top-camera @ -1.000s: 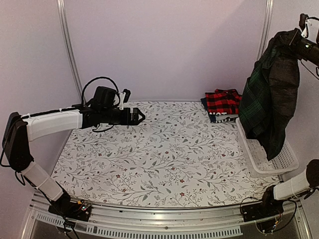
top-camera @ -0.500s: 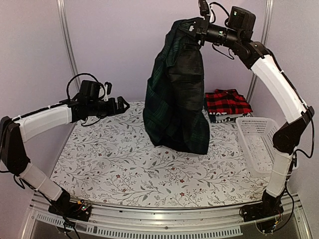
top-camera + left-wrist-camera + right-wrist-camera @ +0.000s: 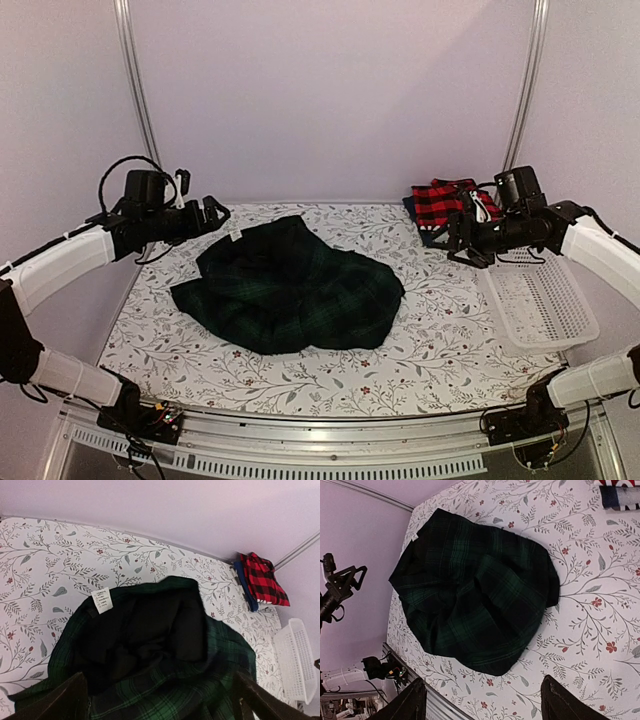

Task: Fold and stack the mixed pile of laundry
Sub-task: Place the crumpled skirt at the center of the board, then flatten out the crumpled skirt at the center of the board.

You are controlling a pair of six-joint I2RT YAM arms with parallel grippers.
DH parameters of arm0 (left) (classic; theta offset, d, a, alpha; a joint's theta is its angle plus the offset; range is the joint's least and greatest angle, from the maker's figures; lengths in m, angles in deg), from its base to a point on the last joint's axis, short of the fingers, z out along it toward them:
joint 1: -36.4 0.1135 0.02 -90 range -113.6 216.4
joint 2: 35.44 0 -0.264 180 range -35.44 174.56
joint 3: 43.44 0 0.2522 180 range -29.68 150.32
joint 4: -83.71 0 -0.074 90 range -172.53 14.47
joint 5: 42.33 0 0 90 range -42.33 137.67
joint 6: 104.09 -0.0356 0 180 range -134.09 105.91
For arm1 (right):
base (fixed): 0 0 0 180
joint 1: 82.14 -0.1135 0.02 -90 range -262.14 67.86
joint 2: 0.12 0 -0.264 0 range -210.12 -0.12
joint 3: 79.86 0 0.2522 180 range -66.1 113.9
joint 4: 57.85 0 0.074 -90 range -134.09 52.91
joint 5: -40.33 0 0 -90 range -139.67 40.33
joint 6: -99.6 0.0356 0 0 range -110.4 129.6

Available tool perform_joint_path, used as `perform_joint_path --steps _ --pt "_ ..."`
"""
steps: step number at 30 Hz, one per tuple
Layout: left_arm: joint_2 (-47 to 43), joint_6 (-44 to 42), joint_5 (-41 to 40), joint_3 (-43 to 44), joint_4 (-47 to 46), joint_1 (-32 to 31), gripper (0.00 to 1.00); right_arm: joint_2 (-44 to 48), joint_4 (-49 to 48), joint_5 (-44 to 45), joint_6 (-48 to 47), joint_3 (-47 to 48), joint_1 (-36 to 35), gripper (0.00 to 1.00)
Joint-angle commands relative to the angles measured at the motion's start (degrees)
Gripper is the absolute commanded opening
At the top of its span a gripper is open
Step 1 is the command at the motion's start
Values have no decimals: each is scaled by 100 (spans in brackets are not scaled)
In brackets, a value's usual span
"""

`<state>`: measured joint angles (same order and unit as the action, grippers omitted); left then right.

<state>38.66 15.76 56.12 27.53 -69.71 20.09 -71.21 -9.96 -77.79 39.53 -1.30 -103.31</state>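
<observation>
1. One dark green plaid garment (image 3: 290, 295) is seen crumpled on the floral table cloth (image 3: 440, 340), left of centre.
2. Left gripper (image 3: 215, 213) is held spread and empty near its far left edge.
3. Right gripper (image 3: 458, 240) is held spread and empty beside the white basket (image 3: 545, 305).
4. Red-and-black checked shirt (image 3: 447, 203) is stacked on a navy piece (image 3: 243, 577), far right.

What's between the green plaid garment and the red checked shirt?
Nothing but bare floral table cloth between the green plaid garment and red checked shirt; clearest in the left wrist view.
</observation>
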Motion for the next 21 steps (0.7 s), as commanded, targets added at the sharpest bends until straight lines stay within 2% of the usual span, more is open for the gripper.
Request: perform_joint_path --steps 1,4,6,13,17,19,21 --pt "-323 -32 286 -399 237 84 100 141 -156 503 -439 -280 -55 76" --pt "-359 -6 325 -519 375 106 100 -543 -456 102 -569 294 -198 70" --pt "-288 19 246 -509 489 143 100 -1319 -360 102 -852 966 -509 69" --pt "825 201 235 177 1477 641 98 -3745 -148 -100 -1400 3196 -1271 69" --pt "1245 376 359 235 1543 795 96 -4925 -31 -342 -1374 4393 -1547 70" --pt "1513 434 523 317 1619 866 91 -5394 45 -382 -1329 4921 -1669 70" --pt "1765 417 756 399 1681 868 81 -5674 -12 -391 -1295 5201 -1775 70"
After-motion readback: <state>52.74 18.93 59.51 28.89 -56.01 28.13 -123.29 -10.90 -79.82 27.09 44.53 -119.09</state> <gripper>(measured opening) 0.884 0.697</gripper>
